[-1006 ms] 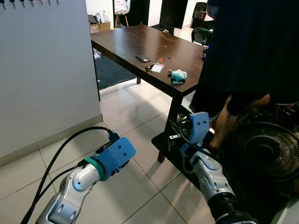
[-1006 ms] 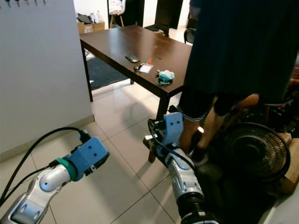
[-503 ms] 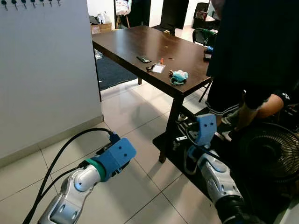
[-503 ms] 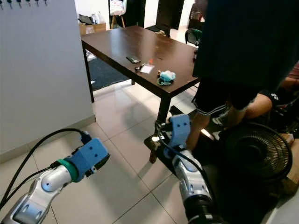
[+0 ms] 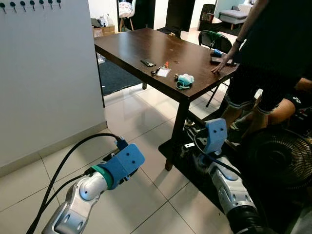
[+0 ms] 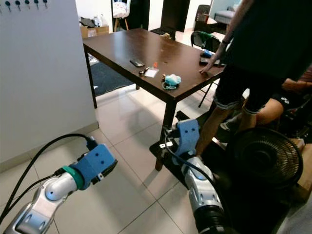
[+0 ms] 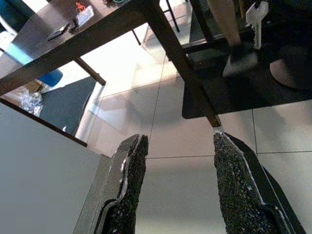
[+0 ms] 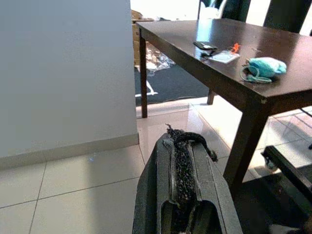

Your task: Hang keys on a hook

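A row of dark hooks [image 5: 30, 4] runs along the top of the white wall [image 5: 48, 78] at the left. My right gripper [image 8: 183, 139] is above table height in front of the table, shut, with a black loop pinched at its tips. A silver key [image 7: 256, 18] hangs below it, small in the left eye view as the key [image 5: 189, 145]. My left gripper [image 7: 178, 141] is held high over the floor tiles, open and holding nothing; its blue wrist block [image 5: 124, 163] hides the fingers from above.
A dark wooden table [image 5: 141, 46] carries a teal pouch [image 5: 185, 79], a black fob [image 5: 148, 62] and a card [image 5: 164, 71]. A person [image 5: 273, 53] stands at the right, hand [image 5: 218, 67] on the table. A black fan [image 5: 280, 163] stands beside my right arm.
The person has stepped back from my right gripper and put a hand on the table. My right arm shifted slightly. The left arm is nearly still.
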Robot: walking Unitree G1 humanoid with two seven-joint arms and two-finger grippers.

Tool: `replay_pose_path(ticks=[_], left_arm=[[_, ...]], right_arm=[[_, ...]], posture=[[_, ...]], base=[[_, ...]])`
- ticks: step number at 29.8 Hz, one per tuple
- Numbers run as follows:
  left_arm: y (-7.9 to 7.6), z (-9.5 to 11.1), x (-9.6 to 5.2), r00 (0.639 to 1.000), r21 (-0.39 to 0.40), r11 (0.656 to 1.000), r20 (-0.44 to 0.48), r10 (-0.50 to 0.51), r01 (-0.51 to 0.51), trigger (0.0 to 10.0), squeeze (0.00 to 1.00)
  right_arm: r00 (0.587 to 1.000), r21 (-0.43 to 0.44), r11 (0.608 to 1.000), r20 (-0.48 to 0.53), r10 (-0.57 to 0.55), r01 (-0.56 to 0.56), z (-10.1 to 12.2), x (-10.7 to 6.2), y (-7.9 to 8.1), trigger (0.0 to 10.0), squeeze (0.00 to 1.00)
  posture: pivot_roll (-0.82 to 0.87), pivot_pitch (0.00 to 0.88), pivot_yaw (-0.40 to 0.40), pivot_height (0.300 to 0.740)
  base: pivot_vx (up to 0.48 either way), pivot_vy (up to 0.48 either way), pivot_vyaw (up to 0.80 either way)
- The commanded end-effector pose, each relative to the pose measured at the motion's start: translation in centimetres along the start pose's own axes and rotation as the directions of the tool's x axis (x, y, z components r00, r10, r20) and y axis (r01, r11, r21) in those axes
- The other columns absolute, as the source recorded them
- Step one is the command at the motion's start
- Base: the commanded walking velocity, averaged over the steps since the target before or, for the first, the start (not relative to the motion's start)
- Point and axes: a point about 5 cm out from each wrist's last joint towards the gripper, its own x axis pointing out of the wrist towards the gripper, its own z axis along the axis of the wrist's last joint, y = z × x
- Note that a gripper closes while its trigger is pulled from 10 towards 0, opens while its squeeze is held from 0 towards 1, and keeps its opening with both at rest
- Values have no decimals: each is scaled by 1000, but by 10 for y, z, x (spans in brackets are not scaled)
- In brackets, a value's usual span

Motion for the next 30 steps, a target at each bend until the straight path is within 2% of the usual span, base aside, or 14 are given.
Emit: replay_pose_path(ticks=[1, 6, 30], left_arm=[[-4, -1, -1, 1000, -3, 1000, -10, -11, 11, 10000, 0], [-5, -1, -2, 1000, -3, 1000, -9, -14, 14, 10000, 0], [2, 11, 5, 999, -5, 1000, 31, 21, -21, 10000, 0]], right_arm=[[1000, -1, 1000, -18, 3, -3, -4, -3, 3, 10000, 0], [1000, -14, 1000, -14, 15, -15, -3, -3, 8, 10000, 0], [999, -23, 999, -45, 28, -29, -4, 0, 5, 10000, 0]], posture=[[53, 17, 44, 740], [54, 15, 27, 740], [62, 4, 1, 740]], base=[[0, 0, 0], [0, 0, 0], [0, 0, 0]])
